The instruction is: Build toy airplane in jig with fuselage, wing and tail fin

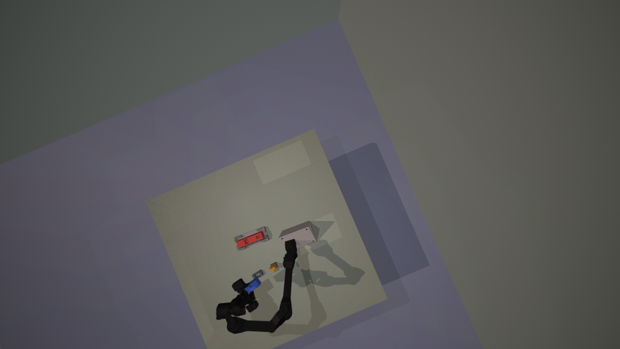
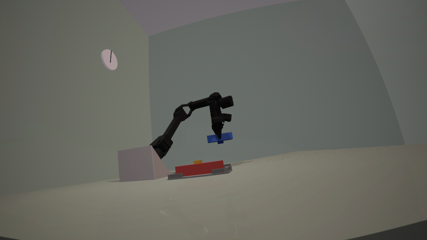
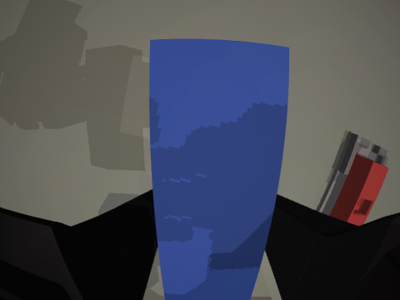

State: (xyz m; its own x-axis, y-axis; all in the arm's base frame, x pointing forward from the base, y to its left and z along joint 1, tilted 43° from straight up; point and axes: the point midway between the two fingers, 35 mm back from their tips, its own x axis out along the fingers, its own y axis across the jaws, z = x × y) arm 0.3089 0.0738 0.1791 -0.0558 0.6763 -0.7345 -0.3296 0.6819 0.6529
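Note:
My gripper (image 1: 246,289) (image 2: 219,136) (image 3: 210,197) is shut on the blue wing (image 1: 253,284) (image 2: 221,137) (image 3: 217,162) and holds it level, well above the table, with its small tab pointing down. The red fuselage (image 1: 250,238) (image 2: 199,168) (image 3: 362,186) lies flat in the grey jig cradle (image 1: 236,238) (image 2: 221,170) (image 3: 343,163), apart from the wing. The orange tail fin (image 1: 272,267) (image 2: 197,162) lies on the table between the wing and the arm's base.
The arm's grey base box (image 1: 299,233) (image 2: 135,164) stands beside the jig. A small grey rest (image 1: 258,274) sits on the table (image 1: 203,216) (image 2: 298,185) by the wing. A clock (image 2: 109,59) hangs on the wall.

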